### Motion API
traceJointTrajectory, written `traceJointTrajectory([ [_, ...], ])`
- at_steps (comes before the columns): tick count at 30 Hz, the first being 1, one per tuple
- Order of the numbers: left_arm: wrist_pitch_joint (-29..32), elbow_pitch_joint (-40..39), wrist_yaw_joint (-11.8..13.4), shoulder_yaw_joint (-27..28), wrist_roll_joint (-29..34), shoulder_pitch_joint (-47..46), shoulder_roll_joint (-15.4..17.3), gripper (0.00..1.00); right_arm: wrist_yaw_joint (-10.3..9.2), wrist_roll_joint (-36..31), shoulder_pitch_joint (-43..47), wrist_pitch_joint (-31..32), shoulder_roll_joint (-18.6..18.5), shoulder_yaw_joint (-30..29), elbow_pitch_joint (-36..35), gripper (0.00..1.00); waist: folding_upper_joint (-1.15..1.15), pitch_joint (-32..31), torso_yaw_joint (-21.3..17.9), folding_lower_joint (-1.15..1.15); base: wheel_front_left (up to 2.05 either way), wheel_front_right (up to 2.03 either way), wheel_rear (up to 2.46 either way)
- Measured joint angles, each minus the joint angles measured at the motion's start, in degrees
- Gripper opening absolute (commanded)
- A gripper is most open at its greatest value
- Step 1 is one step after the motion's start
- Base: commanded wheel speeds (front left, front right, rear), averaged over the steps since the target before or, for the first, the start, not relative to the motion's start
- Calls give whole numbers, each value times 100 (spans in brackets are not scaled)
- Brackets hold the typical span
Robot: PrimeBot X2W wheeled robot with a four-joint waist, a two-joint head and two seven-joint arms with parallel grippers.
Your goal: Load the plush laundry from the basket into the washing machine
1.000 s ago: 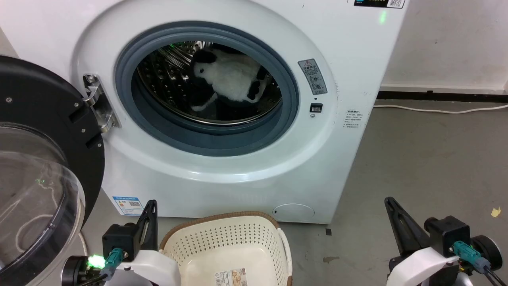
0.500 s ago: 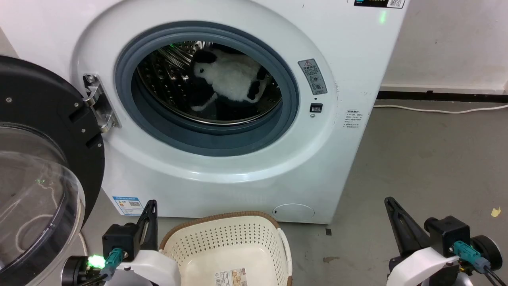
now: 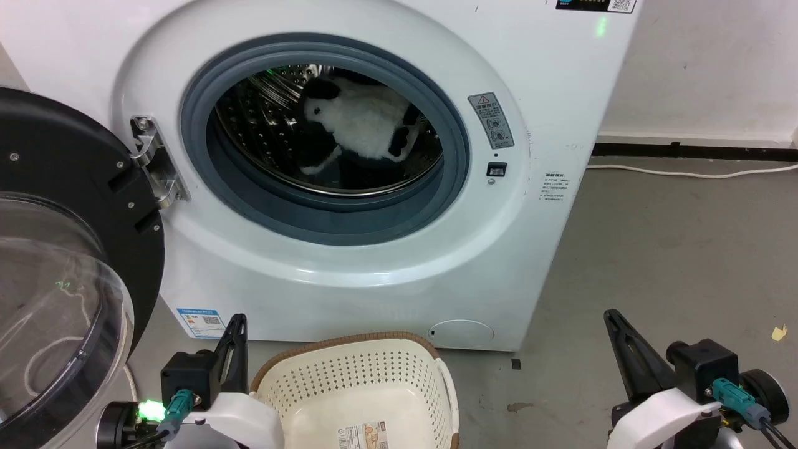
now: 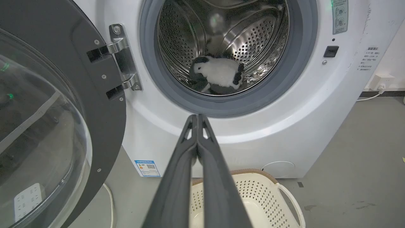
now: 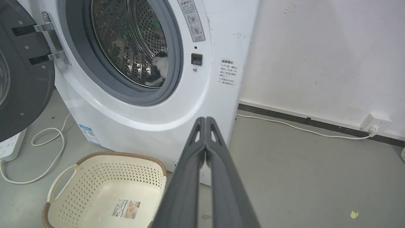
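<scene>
The black-and-white plush laundry (image 3: 365, 128) lies inside the shiny drum of the white washing machine (image 3: 349, 249), whose door (image 3: 68, 249) hangs open at the left. The plush (image 4: 220, 72) lies low in the drum in the left wrist view, and a corner of it (image 5: 159, 68) peeks past the grey seal in the right wrist view. The cream basket (image 3: 361, 390) stands on the floor below the machine, holding nothing but its sticker (image 5: 126, 207). My left gripper (image 3: 237, 321) is shut beside the basket's left rim. My right gripper (image 3: 611, 315) is shut over the floor at the lower right.
A white cable (image 3: 692, 171) runs along the grey floor by the wall to a socket (image 5: 375, 123). Another cord (image 5: 41, 152) and a power strip (image 5: 9, 147) lie left of the machine. The open door juts out at the left.
</scene>
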Motion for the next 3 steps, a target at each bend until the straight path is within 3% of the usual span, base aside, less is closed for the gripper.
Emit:
traceJointTrajectory([
  [3,0,0,0,-2,0,0,0,0,0,0,0,0,0,0,0,0,0,0,0,0,0,0,0],
])
